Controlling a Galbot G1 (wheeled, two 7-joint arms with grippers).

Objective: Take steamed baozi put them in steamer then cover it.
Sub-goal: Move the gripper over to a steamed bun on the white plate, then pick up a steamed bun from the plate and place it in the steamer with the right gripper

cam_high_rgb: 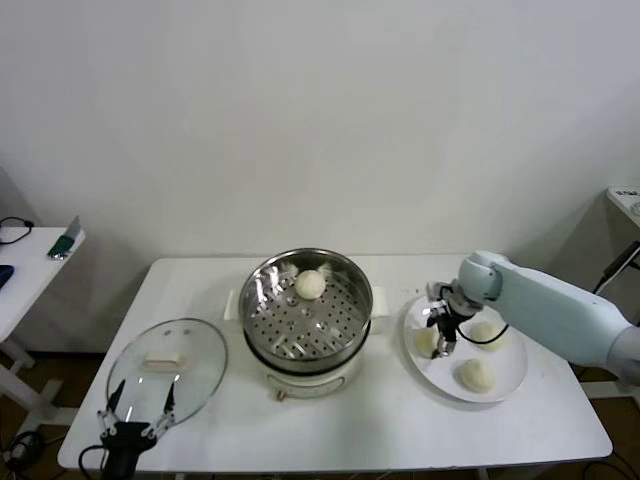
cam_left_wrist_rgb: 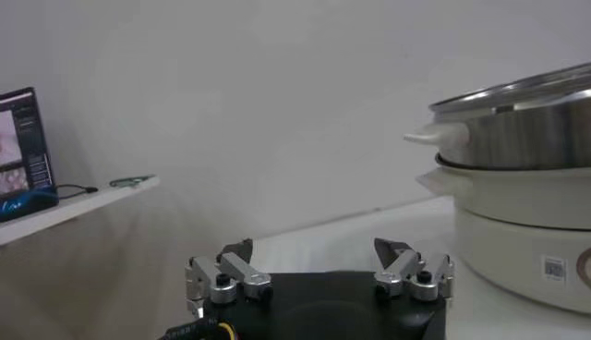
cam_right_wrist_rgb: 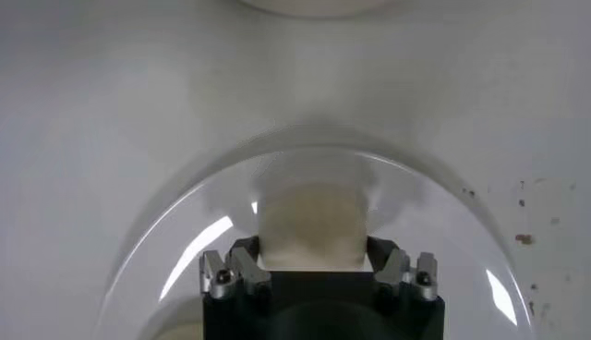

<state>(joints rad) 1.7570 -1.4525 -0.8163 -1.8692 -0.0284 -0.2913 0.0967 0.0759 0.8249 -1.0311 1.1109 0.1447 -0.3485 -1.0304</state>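
Cream-white baozi [cam_right_wrist_rgb: 309,222] on the plate [cam_high_rgb: 510,378] sits between the right gripper [cam_high_rgb: 441,345] jaws, seemingly mid-grasp; next comes lifting it into the steamer [cam_high_rgb: 308,303] beside one bun [cam_high_rgb: 310,284], while the left gripper [cam_high_rgb: 135,415] waits wide by the cover [cam_high_rgb: 165,372].

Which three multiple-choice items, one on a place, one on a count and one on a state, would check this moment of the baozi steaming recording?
1. Where is the glass lid relative to the steamer?
A. on top of it
B. on the table, to the robot's left of it
C. under it

2. How many baozi are in the steamer?
A. one
B. two
C. none

3. How is the left pincer?
A. shut on the lid handle
B. open and empty
C. shut on a baozi

1 B: it lies flat beside the uncovered steamer.
2 A: a single bun sits on the perforated floor.
3 B: it is spread wide at the lid's near edge.
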